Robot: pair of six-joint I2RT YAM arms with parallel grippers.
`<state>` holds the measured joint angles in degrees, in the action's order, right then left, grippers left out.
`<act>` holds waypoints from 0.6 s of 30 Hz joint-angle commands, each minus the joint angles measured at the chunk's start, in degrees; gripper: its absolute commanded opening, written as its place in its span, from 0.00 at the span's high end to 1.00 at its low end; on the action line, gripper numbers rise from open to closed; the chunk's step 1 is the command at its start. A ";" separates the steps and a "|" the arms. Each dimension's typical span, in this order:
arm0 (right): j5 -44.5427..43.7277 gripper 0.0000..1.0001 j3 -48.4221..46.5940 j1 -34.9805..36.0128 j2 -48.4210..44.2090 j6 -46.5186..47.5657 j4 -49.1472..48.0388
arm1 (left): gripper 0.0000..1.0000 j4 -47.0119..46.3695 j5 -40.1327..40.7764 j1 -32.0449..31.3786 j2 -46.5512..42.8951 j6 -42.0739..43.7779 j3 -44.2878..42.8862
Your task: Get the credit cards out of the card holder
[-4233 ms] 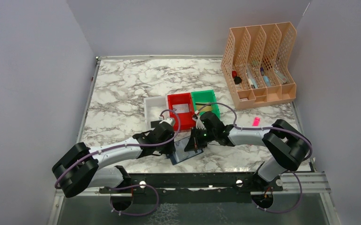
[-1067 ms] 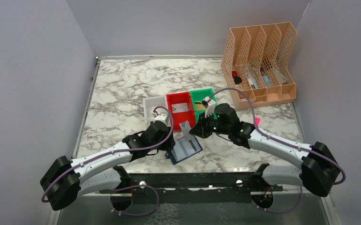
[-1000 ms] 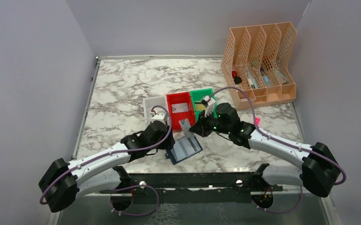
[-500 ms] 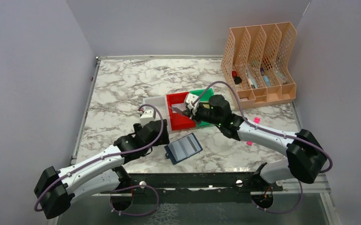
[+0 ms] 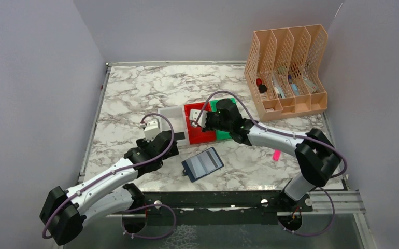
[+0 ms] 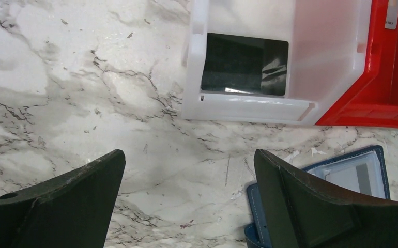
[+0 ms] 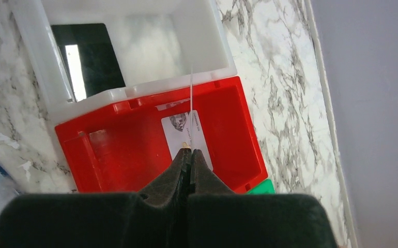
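Robot lab bench: marble-look table [image 5: 135, 88], bare grey partition walls [image 5: 197, 26], peach file rack [image 5: 290, 107].

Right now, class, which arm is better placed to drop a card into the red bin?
Right. The right claw is shut on a thin card, seen edge-on, over the red bin. The left claw hangs open and empty over the marble beside the white bin.

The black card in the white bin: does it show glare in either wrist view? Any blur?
Left wrist: the black card carries a pale reflection on its right side, focus sharp. Right wrist: a bright glare stripe crosses it; the body of the right gripper looks soft.
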<state>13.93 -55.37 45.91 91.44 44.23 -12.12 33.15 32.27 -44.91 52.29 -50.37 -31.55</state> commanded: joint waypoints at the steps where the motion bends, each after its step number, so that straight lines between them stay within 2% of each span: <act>1: -5.26 0.99 -3.44 1.08 3.22 6.53 3.35 | 0.01 1.57 2.12 1.19 -1.66 -0.43 -1.12; 8: -12.38 0.99 -3.24 1.29 4.77 10.01 1.47 | 0.01 1.48 1.57 1.58 -4.53 -0.52 0.49; 18: -20.50 0.99 -7.42 2.79 11.90 11.84 3.05 | 0.01 1.48 1.17 1.75 -4.89 0.60 0.11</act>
<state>-1.10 -60.58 47.48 100.90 54.54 -9.82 34.04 32.56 -43.48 48.12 -50.30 -31.44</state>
